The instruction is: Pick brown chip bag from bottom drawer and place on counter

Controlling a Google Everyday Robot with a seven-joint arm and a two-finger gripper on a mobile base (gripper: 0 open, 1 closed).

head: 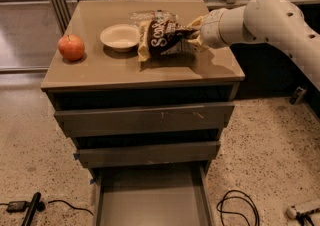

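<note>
Over the counter point(115, 67), the brown chip bag point(159, 40) is clamped at one end by the gripper point(193, 35), a white bowl point(120, 36) seen just past the bag from the jaws.

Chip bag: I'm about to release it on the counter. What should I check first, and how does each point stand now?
1. Chip bag out of the bottom drawer: ok; the drawer is open and nothing shows inside.
2. Gripper hold: ok; it is shut on the bag's right end, above the counter's right half.
3. Bag within the edges of the counter: ok.
4. Bag's underside resting on the counter: cannot tell; there is a shadow beneath it.
5. Gap to the bowl: cannot tell; the bag's left end is right beside the rim.
6. Apple out of the way: ok; it is at the far left.
</note>
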